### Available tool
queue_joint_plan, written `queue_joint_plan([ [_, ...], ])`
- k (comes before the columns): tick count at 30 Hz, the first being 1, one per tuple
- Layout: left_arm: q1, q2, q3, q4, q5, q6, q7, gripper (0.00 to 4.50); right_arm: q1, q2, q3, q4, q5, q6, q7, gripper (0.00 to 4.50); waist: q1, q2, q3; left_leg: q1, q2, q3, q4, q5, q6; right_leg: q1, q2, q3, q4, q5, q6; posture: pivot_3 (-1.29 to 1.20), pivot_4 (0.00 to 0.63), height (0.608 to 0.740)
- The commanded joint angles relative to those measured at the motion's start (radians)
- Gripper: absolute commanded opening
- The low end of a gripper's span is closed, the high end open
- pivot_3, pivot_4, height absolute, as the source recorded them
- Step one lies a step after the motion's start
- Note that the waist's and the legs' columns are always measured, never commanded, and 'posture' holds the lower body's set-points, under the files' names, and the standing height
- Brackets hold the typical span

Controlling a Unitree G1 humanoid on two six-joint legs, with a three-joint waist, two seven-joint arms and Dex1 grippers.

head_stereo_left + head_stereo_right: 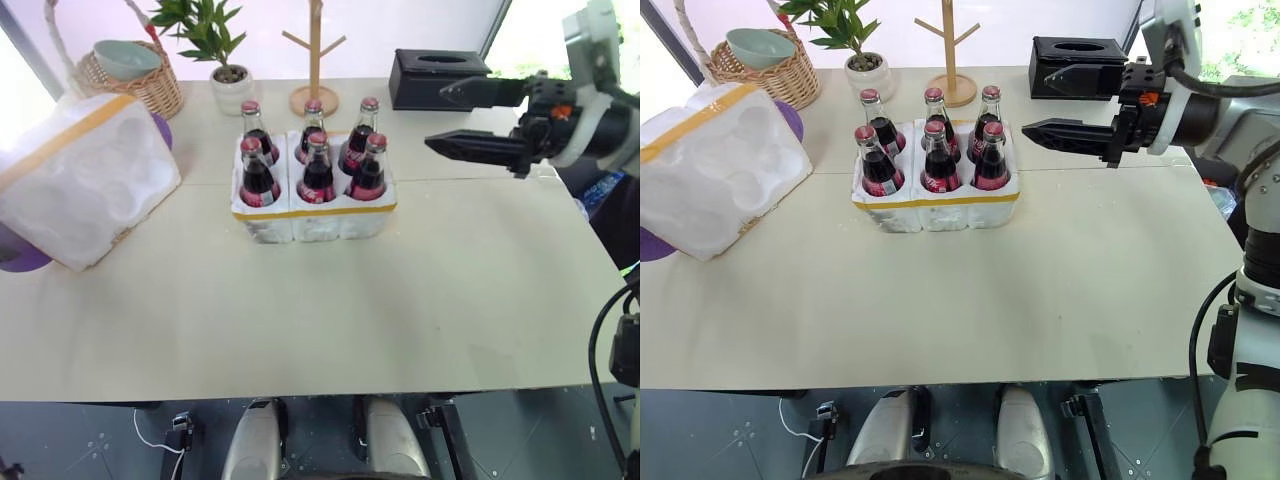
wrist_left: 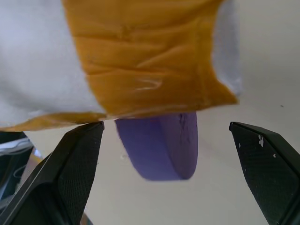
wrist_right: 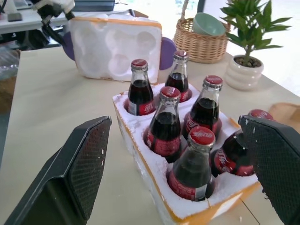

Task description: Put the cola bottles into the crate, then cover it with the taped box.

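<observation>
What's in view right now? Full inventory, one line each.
cola bottles: six, dark with red caps, standing in the crate
crate: one, white with yellow band, table centre
taped box: one, white, yellow tape, on its side at table left
purple disc: one, under the taped box
basket: one, wicker, holding a green bowl, far left
potted plant: one, white pot
wooden rack: one
black box: one, far right
left pincer: open, by the taped box
right pincer: open, right of bottles

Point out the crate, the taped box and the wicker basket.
crate (image 1: 318, 222): left eye view, on its white front wall below the yellow tape.
taped box (image 1: 95, 185): left eye view, on its hollowed white inner face.
wicker basket (image 1: 160, 92): left eye view, on its woven side.
</observation>
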Motion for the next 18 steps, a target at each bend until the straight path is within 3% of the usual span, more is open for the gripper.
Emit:
queue_joint_plan([
  [1,-0.026,-0.003,0.002,0.043,0.026,0.001,0.062,4.50,0.003,-0.016,-0.051,-0.040,0.022,0.009,-0.023,4.45,0.001,0.000,0.000,0.000,0.000,0.000,0.000,0.000,0.000,0.000,0.000,0.000,0.000,0.000,0.000,0.00,0.150,0.736],
  [7,-0.036,-0.040,0.026,0.078,0.022,0.031,0.124,4.50,0.051,-0.045,-0.070,-0.088,0.036,0.022,-0.027,4.45,0.006,-0.001,0.000,0.000,0.000,0.000,0.000,0.000,0.000,0.000,0.000,0.000,0.000,0.000,0.000,0.00,0.150,0.736],
  [10,-0.055,-0.049,0.044,0.082,0.005,0.060,0.079,3.68,0.068,-0.069,-0.074,-0.101,0.041,0.029,-0.014,4.50,0.005,-0.001,0.000,0.000,0.000,0.000,0.001,0.000,0.000,0.000,0.000,0.000,0.001,0.000,0.000,0.00,0.150,0.736],
  [16,-0.062,-0.047,0.039,0.074,0.024,0.057,0.056,0.88,0.081,-0.084,-0.072,-0.100,0.053,0.044,0.000,4.50,0.002,-0.002,0.000,0.000,0.000,0.000,0.001,0.000,0.000,0.000,0.000,0.000,0.001,0.000,0.000,0.00,0.150,0.736],
  [18,-0.065,-0.043,0.040,0.070,0.030,0.047,0.078,0.36,0.093,-0.084,-0.066,-0.108,0.037,0.021,-0.001,4.50,0.002,-0.002,0.000,0.000,0.000,0.000,0.001,0.000,0.000,0.000,0.000,0.000,0.001,0.000,0.000,0.00,0.150,0.736],
])
